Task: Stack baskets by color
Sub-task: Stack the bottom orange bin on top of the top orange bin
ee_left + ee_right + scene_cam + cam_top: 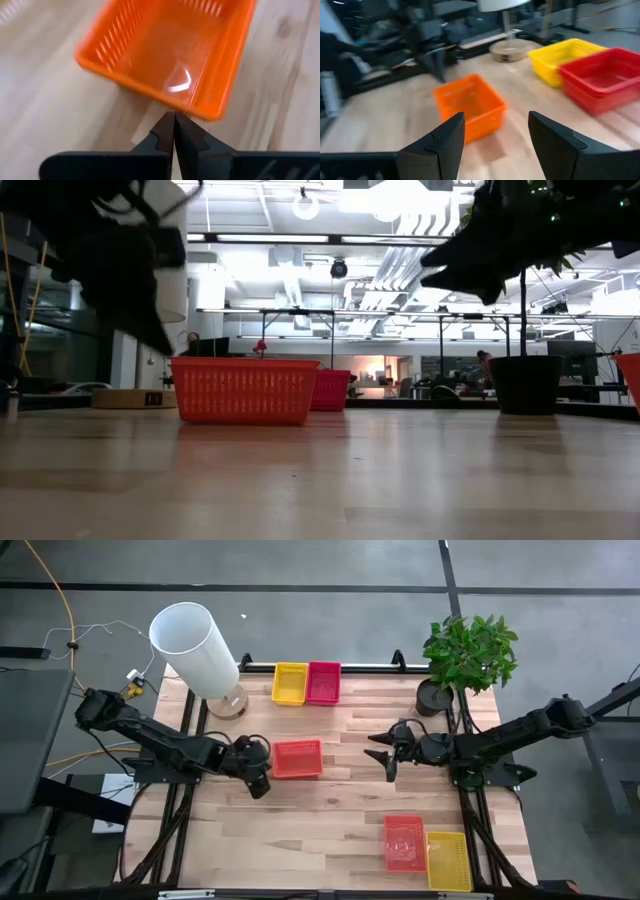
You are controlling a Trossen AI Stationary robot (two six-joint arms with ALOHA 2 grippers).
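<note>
So the wooden table (340, 830) is the big thing here, with a tall white cylinder (195, 648) on a round base at the back left corner and a potted plant (468, 655) at the back right. Baskets: a yellow basket (289, 683) touching a magenta-red basket (323, 682) at the back edge, an orange basket (297, 758) alone mid-table, plus another orange basket (404, 841) beside a second yellow basket (448, 860) at the front right, though it's hard to say if anything's nested in there. Left gripper (260, 780) sits just beside the middle orange one, fingers pressed together, holding nothing. Right gripper (386, 752) hovers well apart to its right, fingers half open, empty.
</note>
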